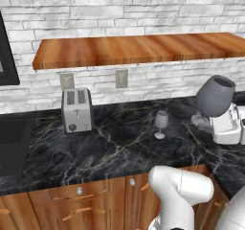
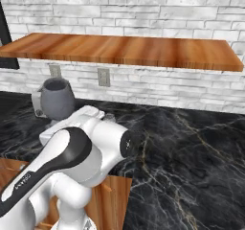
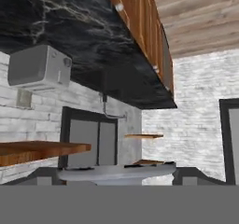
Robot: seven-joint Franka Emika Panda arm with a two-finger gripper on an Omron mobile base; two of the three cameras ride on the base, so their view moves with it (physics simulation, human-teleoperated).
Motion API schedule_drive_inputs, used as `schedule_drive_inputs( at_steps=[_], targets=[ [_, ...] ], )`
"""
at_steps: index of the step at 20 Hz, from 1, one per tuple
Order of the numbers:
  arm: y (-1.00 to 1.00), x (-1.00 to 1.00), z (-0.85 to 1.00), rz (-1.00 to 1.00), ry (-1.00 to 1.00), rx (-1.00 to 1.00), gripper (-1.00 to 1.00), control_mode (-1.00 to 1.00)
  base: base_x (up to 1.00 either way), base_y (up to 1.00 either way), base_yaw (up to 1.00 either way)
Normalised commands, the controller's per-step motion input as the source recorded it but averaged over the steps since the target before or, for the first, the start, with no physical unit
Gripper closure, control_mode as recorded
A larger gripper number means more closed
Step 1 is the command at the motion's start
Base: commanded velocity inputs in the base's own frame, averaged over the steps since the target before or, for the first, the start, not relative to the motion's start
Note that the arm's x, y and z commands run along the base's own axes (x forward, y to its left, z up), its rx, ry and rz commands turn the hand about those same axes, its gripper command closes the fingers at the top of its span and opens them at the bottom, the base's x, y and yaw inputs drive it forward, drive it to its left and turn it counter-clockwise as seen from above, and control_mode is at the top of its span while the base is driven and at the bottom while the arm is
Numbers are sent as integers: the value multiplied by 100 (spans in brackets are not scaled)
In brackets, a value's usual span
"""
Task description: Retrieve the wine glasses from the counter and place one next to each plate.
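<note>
A small smoky grey wine glass [image 1: 161, 123] stands upright on the black marble counter [image 1: 95, 152], roughly in the middle of its depth and towards the right in the left base view. It stands alone with bare marble all round it, so a grasp at the bowl or stem looks unobstructed from any side. This is one of the glasses to be carried to a plate; no plate can be seen from here, so the place settings are probably elsewhere in the kitchen.

To the right of the glass, well apart, the robot's white hand holds a large grey wine glass, tilted. To the left, nearer the brick wall, a silver toaster [image 1: 76, 110] stands taller than the glass. A brown wooden wall shelf [image 1: 139, 49] runs above the counter, leaving open air over the glass for a downward approach.

The robot's white arm [image 1: 179, 190] rises low in front of the wooden cabinets, well short of the glass. The hand [image 3: 116, 174] holds a grey wine glass between its dark fingertips, and its rolled camera looks along the counter edge past the toaster. Judging by this, the reach for the standing glass has not yet begun
</note>
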Motion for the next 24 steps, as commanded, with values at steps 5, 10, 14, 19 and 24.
schedule_drive_inputs(
  at_steps=[5,10,14,19,24],
  targets=[
    [0,-17,16,0,-5,0,100,100,-78,0,0],
    [0,0,0,0,0,0,100,100,-100,22,-1],
    [0,0,0,0,0,0,100,100,-100,100,-10],
    [0,0,0,0,0,0,100,100,-100,100,-21],
    [0,0,0,0,0,0,100,100,-84,60,-73]
  ],
)
